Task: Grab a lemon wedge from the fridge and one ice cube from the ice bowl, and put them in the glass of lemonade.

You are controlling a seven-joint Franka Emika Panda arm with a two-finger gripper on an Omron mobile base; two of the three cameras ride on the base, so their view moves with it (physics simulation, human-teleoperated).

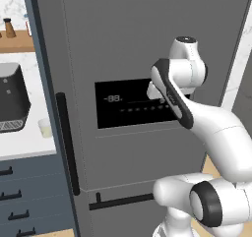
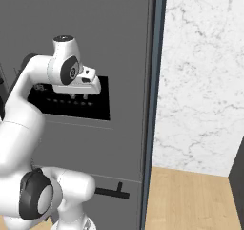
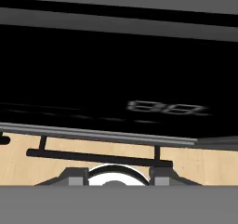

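The fridge [image 1: 147,44] is shut and takes up most of the left base view, its black display panel [image 1: 130,105] at centre frame. The gripper [image 2: 78,96] hangs in front of that panel, at left-centre of the right base view, with the arm's wrist above it. From the hand view the panel [image 3: 116,79] sits close ahead, and below it a horizontal black bar handle [image 3: 97,157] runs across the lower part of the frame over pale wood floor.

The jaws look partly open with nothing between them, though the fingertips are small and dark against the panel, so how wide they stand is hard to read.

The glass of lemonade [image 1: 45,128] stands on the counter at the left edge of the left base view, beside a dark coffee machine [image 1: 12,98].

What the next move turns on, as I judge it, is the door handle. The tall vertical handle [image 1: 67,142] runs top to bottom along the door's left edge, well left of the gripper and somewhat lower in that frame. Its long axis is upright, so the jaws would need to close across it from the sides, and the claw must travel leftward along the door face before any pull can open the fridge.
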